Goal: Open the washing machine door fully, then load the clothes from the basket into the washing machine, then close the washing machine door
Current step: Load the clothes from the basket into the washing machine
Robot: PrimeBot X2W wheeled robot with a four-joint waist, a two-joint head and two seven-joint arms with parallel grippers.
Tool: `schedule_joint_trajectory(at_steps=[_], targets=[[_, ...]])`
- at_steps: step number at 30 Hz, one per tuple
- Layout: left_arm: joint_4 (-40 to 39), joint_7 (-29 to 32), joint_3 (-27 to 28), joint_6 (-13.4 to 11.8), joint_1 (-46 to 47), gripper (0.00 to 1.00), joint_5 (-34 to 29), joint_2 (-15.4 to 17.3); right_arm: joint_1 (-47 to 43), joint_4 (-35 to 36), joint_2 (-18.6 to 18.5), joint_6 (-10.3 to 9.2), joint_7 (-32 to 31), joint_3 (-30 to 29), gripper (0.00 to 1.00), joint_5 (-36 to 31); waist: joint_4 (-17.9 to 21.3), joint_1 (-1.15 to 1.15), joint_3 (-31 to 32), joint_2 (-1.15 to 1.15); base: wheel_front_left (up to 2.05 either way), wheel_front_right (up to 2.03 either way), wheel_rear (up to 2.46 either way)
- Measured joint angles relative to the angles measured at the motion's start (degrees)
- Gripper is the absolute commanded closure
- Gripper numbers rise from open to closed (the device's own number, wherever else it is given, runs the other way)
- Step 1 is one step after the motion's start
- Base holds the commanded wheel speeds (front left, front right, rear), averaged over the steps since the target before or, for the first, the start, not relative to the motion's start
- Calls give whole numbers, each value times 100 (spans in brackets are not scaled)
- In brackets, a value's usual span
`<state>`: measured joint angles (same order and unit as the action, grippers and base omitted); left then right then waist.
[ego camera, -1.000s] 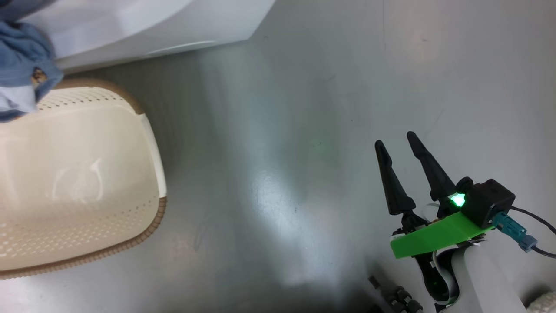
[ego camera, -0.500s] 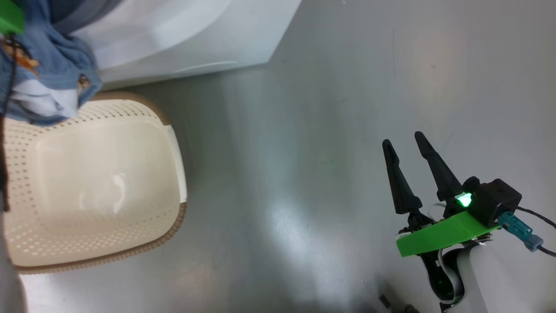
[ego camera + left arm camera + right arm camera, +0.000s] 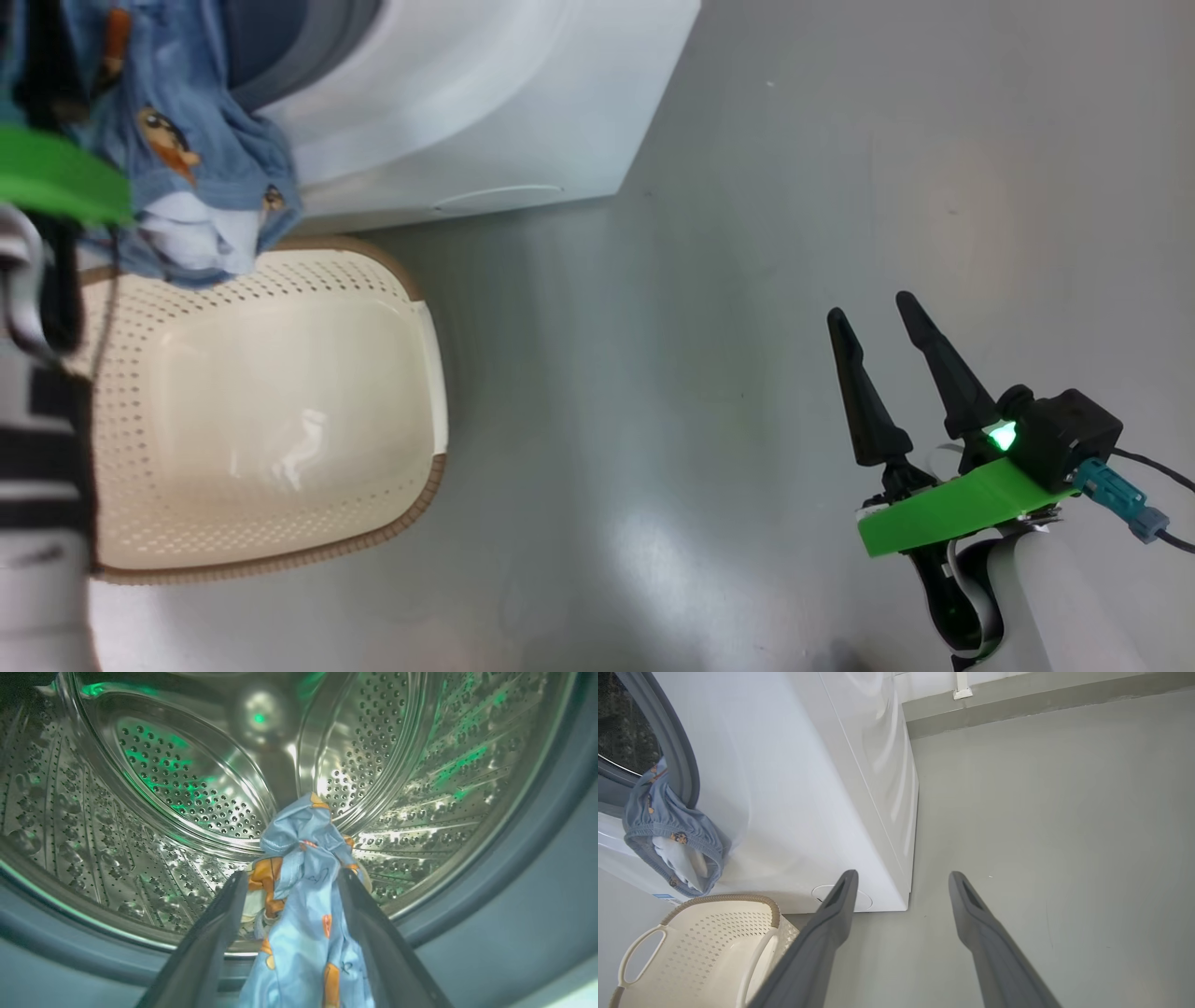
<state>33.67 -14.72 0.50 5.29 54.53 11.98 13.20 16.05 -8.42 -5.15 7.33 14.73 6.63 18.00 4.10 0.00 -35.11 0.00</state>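
Observation:
My left gripper [image 3: 293,873] is open around the clothes [image 3: 303,933], a light-blue bundle with orange cartoon print, at the mouth of the perforated steel drum [image 3: 187,774]. In the head view the clothes [image 3: 187,159] hang over the white washing machine [image 3: 485,121] front, above the cream basket [image 3: 252,280], whose inside shows bare plastic. The right wrist view shows the clothes [image 3: 668,826] draped from the opening over the basket [image 3: 705,947]. My right gripper [image 3: 870,310] stands open over the floor, holding nothing. The washing machine door is out of view.
Grey floor [image 3: 653,373] stretches to the right of the machine and basket. A grey rubber ring [image 3: 514,868] frames the drum. The machine's white side [image 3: 808,788] runs back to a wall skirting [image 3: 1017,709].
The head camera has shifted, bringing the left arm and more of the machine into view. The bundle still hangs from the opening over the basket. The right gripper has risen and turned a little.

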Motion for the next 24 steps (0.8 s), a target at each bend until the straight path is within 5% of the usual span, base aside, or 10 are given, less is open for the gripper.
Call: schedule_joint_trajectory(at_steps=[24], targets=[[-2736,1,857,-34,-3758,0,-185,-993,-107,12,-112,0,-1,191,0,-2,-137,0,411,0,0,0,0]])
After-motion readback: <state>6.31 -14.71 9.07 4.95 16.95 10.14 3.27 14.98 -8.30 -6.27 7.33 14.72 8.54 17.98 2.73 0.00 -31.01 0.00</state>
